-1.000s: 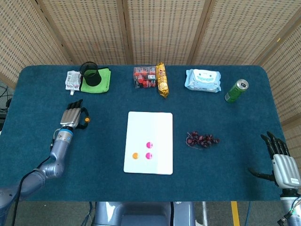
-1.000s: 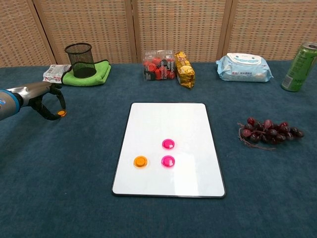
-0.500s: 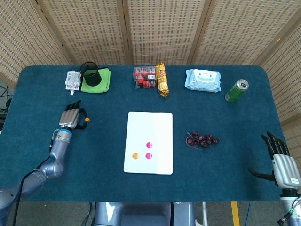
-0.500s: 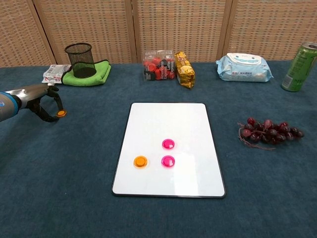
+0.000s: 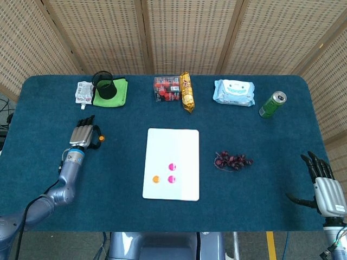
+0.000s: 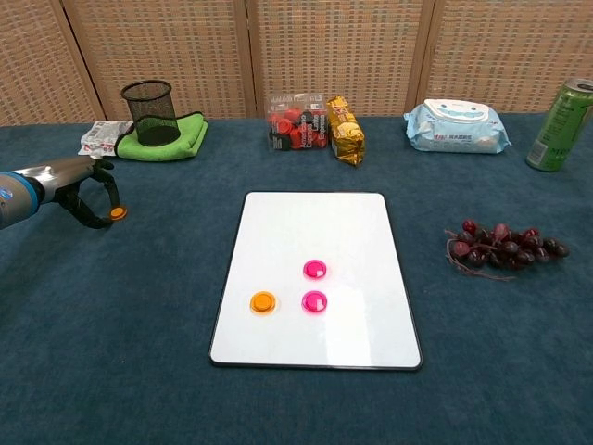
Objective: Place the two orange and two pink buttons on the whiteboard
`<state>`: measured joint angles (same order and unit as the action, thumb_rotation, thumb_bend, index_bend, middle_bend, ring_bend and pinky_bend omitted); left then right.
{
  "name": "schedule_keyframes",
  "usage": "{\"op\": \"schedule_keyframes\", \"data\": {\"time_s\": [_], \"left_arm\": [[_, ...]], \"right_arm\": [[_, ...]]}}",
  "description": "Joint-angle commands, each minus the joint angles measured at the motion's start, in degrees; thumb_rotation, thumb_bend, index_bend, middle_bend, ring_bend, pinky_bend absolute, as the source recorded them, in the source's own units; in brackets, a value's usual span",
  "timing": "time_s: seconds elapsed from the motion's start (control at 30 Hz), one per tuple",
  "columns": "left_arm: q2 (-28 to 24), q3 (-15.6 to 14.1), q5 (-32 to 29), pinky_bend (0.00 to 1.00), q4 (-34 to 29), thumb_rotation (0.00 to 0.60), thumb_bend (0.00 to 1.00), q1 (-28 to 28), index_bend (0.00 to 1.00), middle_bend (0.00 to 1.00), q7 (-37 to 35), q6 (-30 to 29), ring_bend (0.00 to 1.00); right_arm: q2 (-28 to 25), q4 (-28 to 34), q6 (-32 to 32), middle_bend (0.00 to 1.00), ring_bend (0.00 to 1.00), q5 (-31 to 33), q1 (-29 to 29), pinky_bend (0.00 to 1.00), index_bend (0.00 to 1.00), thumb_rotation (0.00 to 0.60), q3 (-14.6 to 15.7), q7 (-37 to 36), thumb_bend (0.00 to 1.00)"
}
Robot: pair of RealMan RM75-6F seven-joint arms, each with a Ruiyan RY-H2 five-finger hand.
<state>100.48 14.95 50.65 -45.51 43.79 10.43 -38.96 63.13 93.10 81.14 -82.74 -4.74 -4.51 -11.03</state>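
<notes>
The whiteboard (image 5: 173,143) (image 6: 320,227) lies flat at the table's middle. On its lower left part sit one orange button (image 5: 155,179) (image 6: 263,301) and two pink buttons (image 5: 172,167) (image 5: 172,179), also seen in the chest view as pink buttons (image 6: 315,269) (image 6: 314,300). My left hand (image 5: 81,135) (image 6: 79,188) is far left of the board, just above the cloth. It pinches a second orange button (image 5: 100,138) (image 6: 117,213) between thumb and a finger. My right hand (image 5: 325,187) rests at the front right edge, fingers apart and holding nothing.
Along the back stand a black mesh cup (image 6: 148,112) on a green cloth (image 6: 176,144), a small packet (image 6: 102,137), a box of red items (image 6: 296,120), a gold snack bag (image 6: 345,130), wet wipes (image 6: 456,127) and a green can (image 6: 559,113). Grapes (image 6: 500,243) lie right of the board.
The left hand has barely shifted and keeps its pinch on the orange button. The board, its buttons and the right hand have not moved.
</notes>
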Motion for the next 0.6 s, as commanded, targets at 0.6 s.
{"op": "schedule_keyframes", "data": {"time_s": [0.6], "left_arm": [[-12.36, -2.55, 5.69, 0.00, -38.25, 0.600, 0.37, 0.20, 0.56, 0.00, 10.27, -9.18, 0.00]], "right_arm": [[-0.15, 0.03, -0.05, 0.00, 0.00, -0.13, 0.00, 0.00, 0.00, 0.600, 0.02, -0.70, 0.07]]}}
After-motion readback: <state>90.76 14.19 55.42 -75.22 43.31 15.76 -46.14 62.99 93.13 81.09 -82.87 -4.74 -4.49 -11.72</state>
